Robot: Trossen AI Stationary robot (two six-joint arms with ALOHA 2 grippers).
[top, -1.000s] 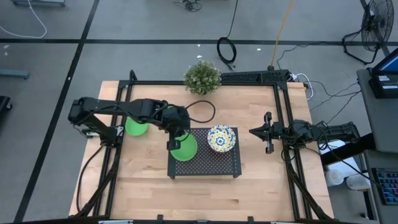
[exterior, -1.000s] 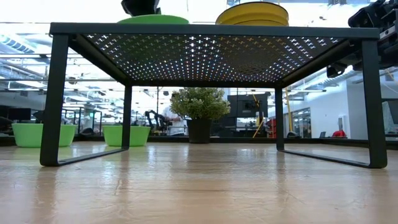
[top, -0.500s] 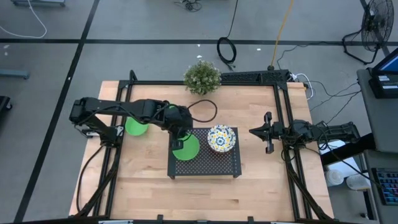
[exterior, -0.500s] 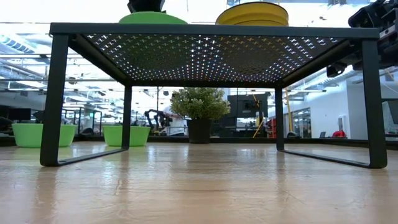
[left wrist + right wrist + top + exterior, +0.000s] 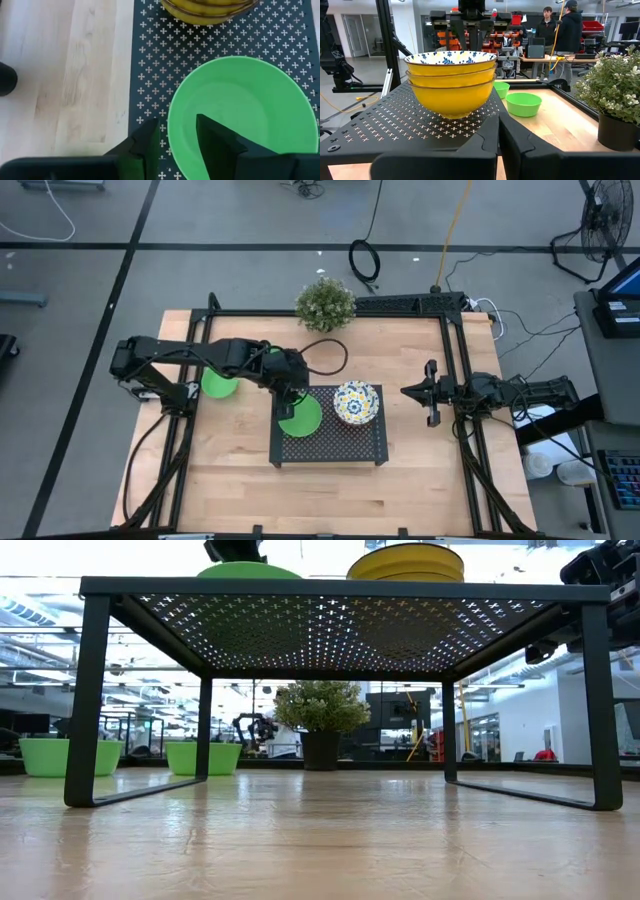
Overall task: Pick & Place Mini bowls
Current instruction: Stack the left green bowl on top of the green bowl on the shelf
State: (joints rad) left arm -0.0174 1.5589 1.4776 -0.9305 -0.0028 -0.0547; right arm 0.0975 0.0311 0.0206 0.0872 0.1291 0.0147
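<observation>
Green bowl (image 5: pixel 240 115) on the perforated rack (image 5: pixel 330 442) — our left gripper (image 5: pixel 175 137) straddles its rim.

We judge a careless lift could drag or tip the bowl toward the patterned stack (image 5: pixel 355 402) just beside it — one finger sits inside the rim, one outside, parted, apparently not pinching. Our right gripper (image 5: pixel 432 392) waits beside the rack, fingers together.

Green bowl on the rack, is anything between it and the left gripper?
Nothing visible. The left gripper is at the green bowl, straddling its rim on the rack; the stacked patterned bowls sit apart, beyond it.
</observation>
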